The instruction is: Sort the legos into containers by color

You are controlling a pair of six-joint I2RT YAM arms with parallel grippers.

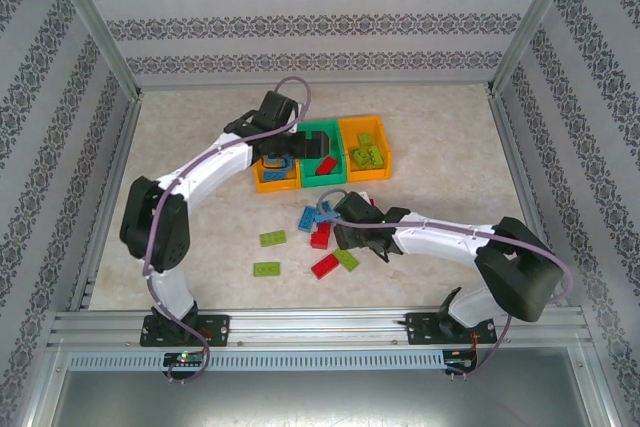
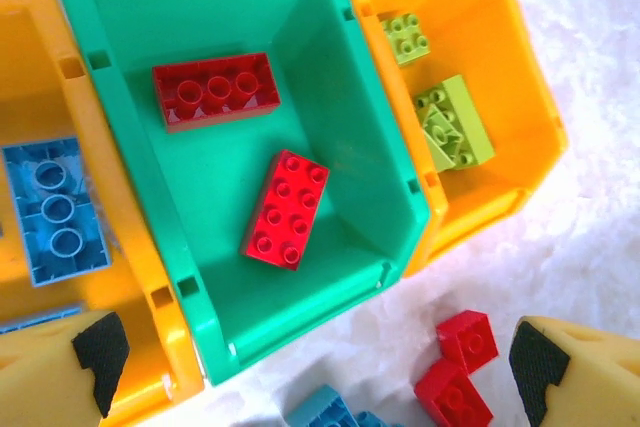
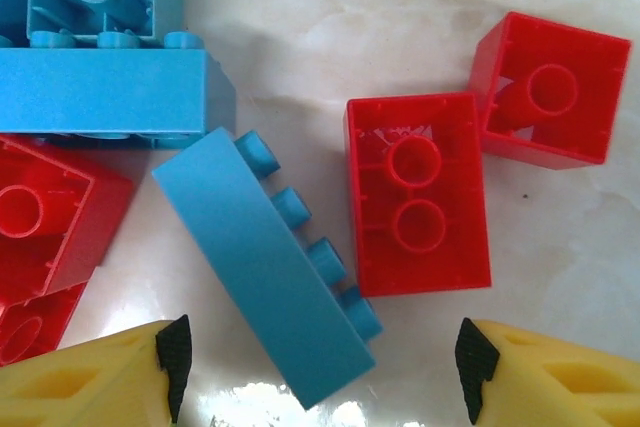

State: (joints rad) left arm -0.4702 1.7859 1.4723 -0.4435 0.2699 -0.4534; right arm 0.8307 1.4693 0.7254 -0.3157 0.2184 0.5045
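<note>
Left wrist view: the left jaws stand wide apart and empty, black pads (image 2: 100,352) at the lower corners of the picture, poised above the containers (image 2: 120,137). Directly beneath is the green bin (image 2: 330,77), middle of the joined row. It holds a tilted red brick (image 2: 285,209), studs up, and a second red brick (image 2: 215,90) nearer the far wall, three round sockets showing. The left orange bin (image 2: 30,67) holds a pale blue brick (image 2: 55,212), hollow side up. The right orange bin (image 2: 500,47) holds three lime green bricks (image 2: 452,122).

Right wrist view: the right jaws are open and grip nothing. Their yellow fingertips (image 3: 100,377) sit either side of the near end of a blue brick on its side (image 3: 270,267), clear of it. That brick's studs point at an upturned red brick (image 3: 418,209) just beside it. Another upturned red piece (image 3: 548,87) lies farther off, with more blue bricks (image 3: 110,97) stacked at the top left.

Top external view: the left arm (image 1: 200,172) curves up to the row of bins at the far middle of the desk (image 1: 200,127). The right arm (image 1: 440,239) bends inward over the loose legos (image 1: 320,237), a scatter of red, blue and lime green just in front of the bins. Two green pieces (image 1: 272,238) lie apart from the rest, toward the left arm.
</note>
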